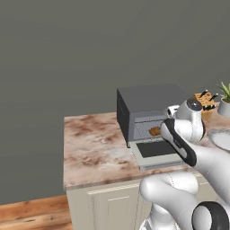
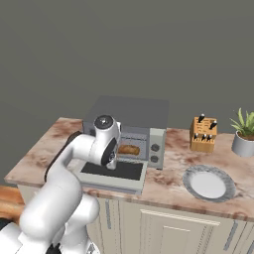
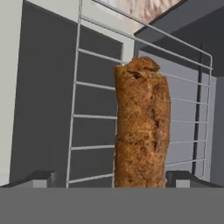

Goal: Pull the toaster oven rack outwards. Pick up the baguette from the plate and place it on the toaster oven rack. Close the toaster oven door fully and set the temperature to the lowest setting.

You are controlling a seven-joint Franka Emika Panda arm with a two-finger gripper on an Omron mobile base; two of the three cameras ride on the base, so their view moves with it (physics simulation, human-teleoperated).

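Hand view: we see the baguette [image 3: 142, 127] lying on the rack [image 3: 94, 118], running lengthwise between the two finger tips [image 3: 41, 178]. The gripper [image 3: 111, 180] is spread wide — each tip stands clear of the loaf's sides, nothing pinched. Rack wires run under the bread; the rack's outer rail shows past the loaf's far end, so the bread sits inside the rack's edges with bare wire on both sides.

From the right base view we see the toaster oven [image 2: 126, 119] on the marble counter [image 2: 171, 186], its door [image 2: 113, 173] dropped flat toward the near edge of the counter. The baguette [image 2: 129, 149] shows in the cavity opening, left of the knob column [image 2: 155, 153]. The arm's hand hangs over the open door, just in front of the cavity.

To the right of the oven the plate [image 2: 209, 183] sits bare, well apart from the oven, near the counter's front edge. A knife block [image 2: 203, 134] and a potted plant [image 2: 243, 133] stand farther back on the right.

Left base view: we see open counter [image 1: 90, 143] left of the toaster oven [image 1: 148, 105] — free room on that side. The door's [image 1: 155, 150] front lip reaches close to the counter edge.
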